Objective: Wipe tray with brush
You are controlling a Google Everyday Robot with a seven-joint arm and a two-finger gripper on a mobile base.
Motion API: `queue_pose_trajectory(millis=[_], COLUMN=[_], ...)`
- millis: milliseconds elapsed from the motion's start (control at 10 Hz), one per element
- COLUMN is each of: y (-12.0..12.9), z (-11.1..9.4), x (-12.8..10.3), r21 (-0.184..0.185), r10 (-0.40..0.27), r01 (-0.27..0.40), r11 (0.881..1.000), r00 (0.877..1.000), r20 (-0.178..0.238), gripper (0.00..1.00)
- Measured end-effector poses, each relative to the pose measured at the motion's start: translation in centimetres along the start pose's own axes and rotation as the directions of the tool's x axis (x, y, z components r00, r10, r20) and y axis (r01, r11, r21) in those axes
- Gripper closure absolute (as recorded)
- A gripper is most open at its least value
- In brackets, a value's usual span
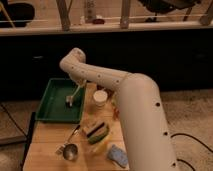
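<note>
The dark-green tray (50,110) lies on the left rear part of the wooden table. The brush (74,95) slants down from my gripper, its thin whitish handle leading to the pale head (69,102), which rests on the tray floor near the tray's right side. My gripper (81,85) hangs over the tray's right rim, under the white arm's bend, shut on the top of the brush handle. The arm hides most of the gripper.
A white cup (100,97) stands just right of the tray. A striped sponge block (96,131), a metal ladle (70,149) and a blue item (118,155) lie on the table's (45,145) front half. My white arm covers the table's right side.
</note>
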Motion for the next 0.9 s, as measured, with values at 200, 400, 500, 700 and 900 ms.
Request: queue_pose_trajectory(millis=[200,400,500,700,900], y=[-2.6,-4.5,-5.1,-4.8,-3.3], z=[0.6,1.0,0.9,0.6,0.2], x=[-1.1,-2.8,-4.3,-6.0,-6.0], r21=[0.026,0.041,0.048,0.04,0.02], r10=[-0.028,-0.09,-0.137,-0.181,-0.182], r01=[0.027,0.088,0.134,0.179,0.18], r11=[0.999,0.995,0.99,0.983,0.983], r00=[1.0,0.995,0.988,0.98,0.98], r20=[0.014,0.046,0.07,0.087,0.083], gripper=[0.98,0.98,0.98,0.98,0.98])
